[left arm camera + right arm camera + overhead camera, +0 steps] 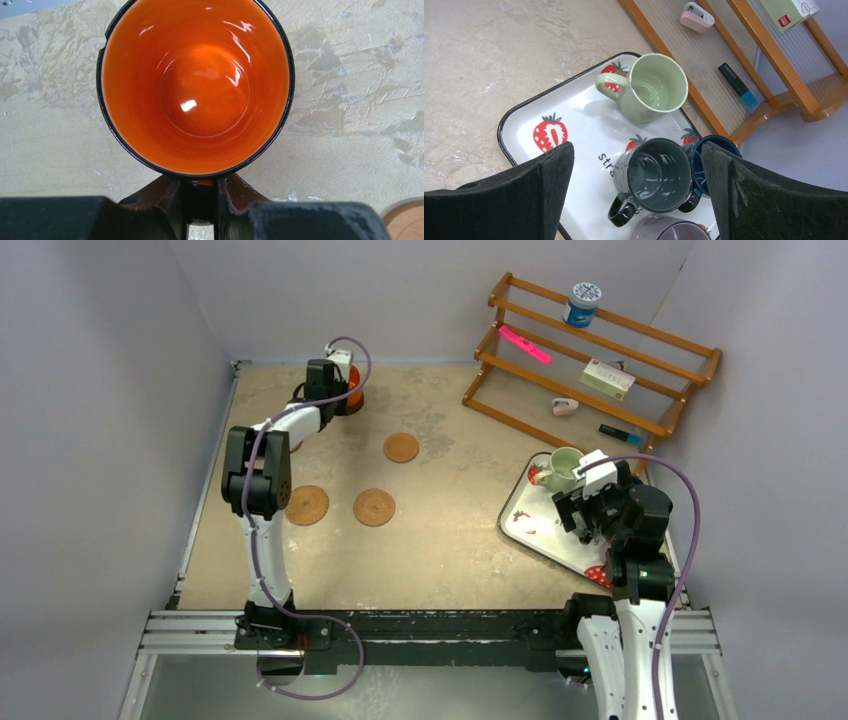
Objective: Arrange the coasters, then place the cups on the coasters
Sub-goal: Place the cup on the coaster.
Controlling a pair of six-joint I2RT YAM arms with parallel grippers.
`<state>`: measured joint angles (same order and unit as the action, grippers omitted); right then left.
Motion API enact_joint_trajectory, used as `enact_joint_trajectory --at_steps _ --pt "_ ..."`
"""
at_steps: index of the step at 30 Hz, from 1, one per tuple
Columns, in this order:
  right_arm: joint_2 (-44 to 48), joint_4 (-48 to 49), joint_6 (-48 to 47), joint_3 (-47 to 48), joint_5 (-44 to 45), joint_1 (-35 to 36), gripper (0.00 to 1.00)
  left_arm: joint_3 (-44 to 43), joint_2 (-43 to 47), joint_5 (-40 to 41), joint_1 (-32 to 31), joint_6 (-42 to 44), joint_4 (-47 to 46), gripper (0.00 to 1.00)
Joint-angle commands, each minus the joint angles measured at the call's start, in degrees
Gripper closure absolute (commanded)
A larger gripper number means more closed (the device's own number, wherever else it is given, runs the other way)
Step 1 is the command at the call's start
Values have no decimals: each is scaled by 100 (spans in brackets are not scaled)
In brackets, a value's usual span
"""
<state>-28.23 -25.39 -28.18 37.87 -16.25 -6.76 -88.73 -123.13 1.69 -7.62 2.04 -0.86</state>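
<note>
**Coasters.** Three flat round cork discs lie apart on the left half of the tan surface (450, 540): far coaster (401, 447), near-right coaster (374, 507) and near-left coaster (307, 505). None carries a cup. I cannot make out any others.

**Glossy orange cup (195, 90).** It sits at the far left, pinched at its near side by my left hand (202, 192), closed narrow on it. Whether a coaster lies beneath, I cannot tell.

**Pale green cup (659, 82), dark grey-teal cup (654, 175), dark blue cup (696, 157), purple-grey cup (669, 230).** All stand on the white strawberry-print tray (579, 107) at the right. My right hand (636, 150) hovers above them, spread wide and holding nothing.

**Judgement.** The arranging is partly done. At most one cup is placed, and four are left.
</note>
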Motion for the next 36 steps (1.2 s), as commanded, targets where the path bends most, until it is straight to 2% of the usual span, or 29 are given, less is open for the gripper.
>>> enact_joint_trajectory --at_steps 1,36 --pt "8 61 -48 -51 -177 22 1 -395 21 120 41 -158 -373 100" --pt "34 11 -100 -62 -238 18 1 -776 -128 244 41 -471 454 100"
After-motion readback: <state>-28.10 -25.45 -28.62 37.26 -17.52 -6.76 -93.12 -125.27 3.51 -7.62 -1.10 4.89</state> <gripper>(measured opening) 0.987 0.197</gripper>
